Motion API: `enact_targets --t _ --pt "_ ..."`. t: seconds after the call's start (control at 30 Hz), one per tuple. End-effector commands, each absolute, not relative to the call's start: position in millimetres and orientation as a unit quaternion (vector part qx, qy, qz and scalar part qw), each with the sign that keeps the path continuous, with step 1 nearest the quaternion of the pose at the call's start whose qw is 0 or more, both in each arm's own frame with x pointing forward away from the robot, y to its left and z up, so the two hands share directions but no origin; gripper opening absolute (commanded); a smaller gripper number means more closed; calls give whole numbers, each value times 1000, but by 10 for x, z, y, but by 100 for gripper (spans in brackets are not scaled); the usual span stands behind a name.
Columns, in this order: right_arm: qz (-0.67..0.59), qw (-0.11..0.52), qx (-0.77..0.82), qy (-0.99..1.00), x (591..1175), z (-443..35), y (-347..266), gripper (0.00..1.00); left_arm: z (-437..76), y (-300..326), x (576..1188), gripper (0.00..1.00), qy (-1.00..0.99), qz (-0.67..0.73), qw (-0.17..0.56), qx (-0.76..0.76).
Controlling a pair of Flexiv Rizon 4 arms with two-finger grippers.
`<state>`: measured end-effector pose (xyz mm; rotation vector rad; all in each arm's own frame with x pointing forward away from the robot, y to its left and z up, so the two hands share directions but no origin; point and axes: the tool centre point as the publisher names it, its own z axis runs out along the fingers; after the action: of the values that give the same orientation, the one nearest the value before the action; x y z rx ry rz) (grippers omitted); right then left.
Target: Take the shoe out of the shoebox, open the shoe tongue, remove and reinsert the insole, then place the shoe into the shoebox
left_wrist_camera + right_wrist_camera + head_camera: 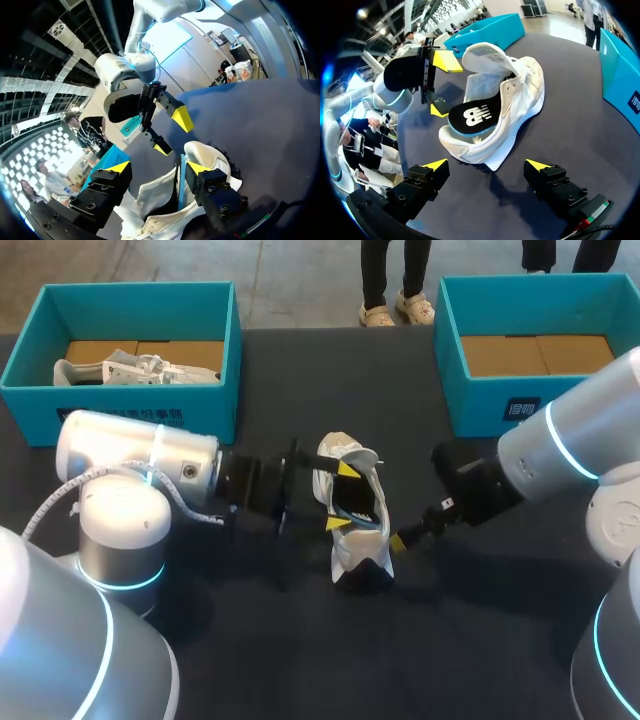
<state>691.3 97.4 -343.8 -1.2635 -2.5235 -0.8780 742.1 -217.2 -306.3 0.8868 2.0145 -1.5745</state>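
My left gripper (158,167) is spread wide and straddles the shoe (345,552) at its collar, to steady it, I judge, though I cannot see both fingers pressing. My right gripper (488,165) is released too, just short of the sole, likely lining up for the insole (470,117) under the lifted tongue (485,56). In the head view the shoe stands upright at centre, well apart from the shoebox (490,405) at upper right.

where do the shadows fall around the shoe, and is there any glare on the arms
head view: the shoe's shadow hardly shows against the dark table, and the left arm's white shell carries a bright highlight; right wrist view: a dark shadow lies on the table under the shoe's sole, on the side facing the right gripper; left wrist view: no clear shoe shadow to make out
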Motion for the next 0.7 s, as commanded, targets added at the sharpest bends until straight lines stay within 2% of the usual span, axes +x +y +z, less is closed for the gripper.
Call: enact_targets --t 0.03,0.1,0.3,0.33,0.4,0.7 --pt "-297 90 -427 -849 6882 -3424 972 100 -2978 -2097 7403 68 726 -565 216 327" --pt "-297 89 -427 -849 6879 -3416 975 100 -2970 -2084 7402 65 727 -562 213 334" --pt "-298 88 -426 -850 6868 -3406 995 100 -2974 -2040 7395 48 728 -550 198 357" --pt "-298 88 -426 -850 6866 -3404 998 100 -2973 -2031 7396 28 728 -547 196 363" --pt "-298 89 -426 -850 6864 -3402 1000 100 -2976 -2019 7406 0 729 -543 189 372" --pt "-304 86 -417 -852 6818 -3332 949 100 -2959 -1962 7412 0 723 -507 159 440"
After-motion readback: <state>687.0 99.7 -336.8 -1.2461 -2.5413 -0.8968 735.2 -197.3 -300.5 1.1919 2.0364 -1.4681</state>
